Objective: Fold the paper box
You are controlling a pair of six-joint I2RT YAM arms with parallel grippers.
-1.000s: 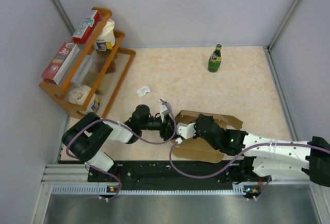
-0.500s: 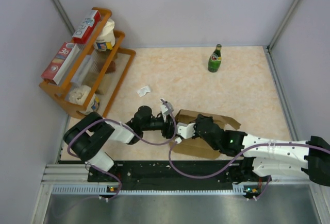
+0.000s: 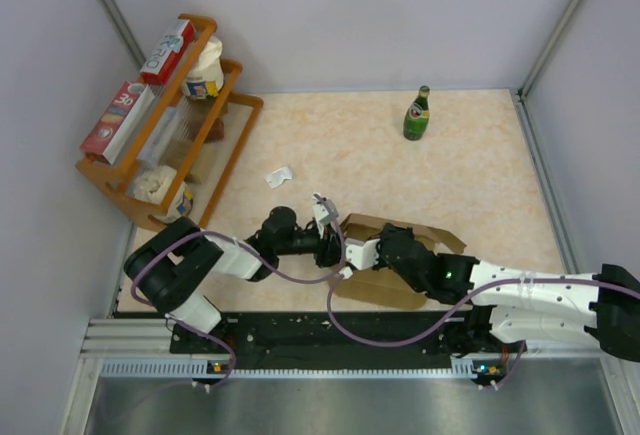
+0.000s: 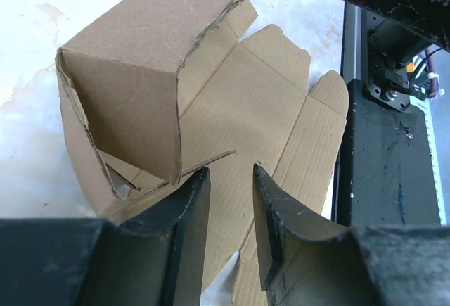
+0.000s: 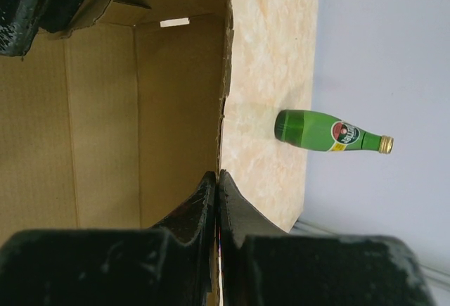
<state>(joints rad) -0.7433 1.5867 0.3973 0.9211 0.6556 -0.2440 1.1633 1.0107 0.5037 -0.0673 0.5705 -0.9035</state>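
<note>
1. The left arm (image 3: 205, 260) has bulky black joints with white link pieces between them.
2. The right arm (image 3: 530, 290) has a long white link, black joints and a small green light (image 3: 449, 275).
3. A purple-grey cable (image 3: 398, 342) runs in loose loops along each arm.
4. The left gripper (image 4: 230, 179) and the right gripper (image 5: 216, 179) have matt black fingers, scratched and speckled with pale dust.

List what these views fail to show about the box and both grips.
Top view: left end of the paper box, hidden under the left gripper and right gripper.
Left wrist view: whether the parted fingers touch the cardboard that passes behind them.
Right wrist view: how far the box wall runs between the shut fingers, which cover it.
Green bottle: label too small to read in the top view.
</note>
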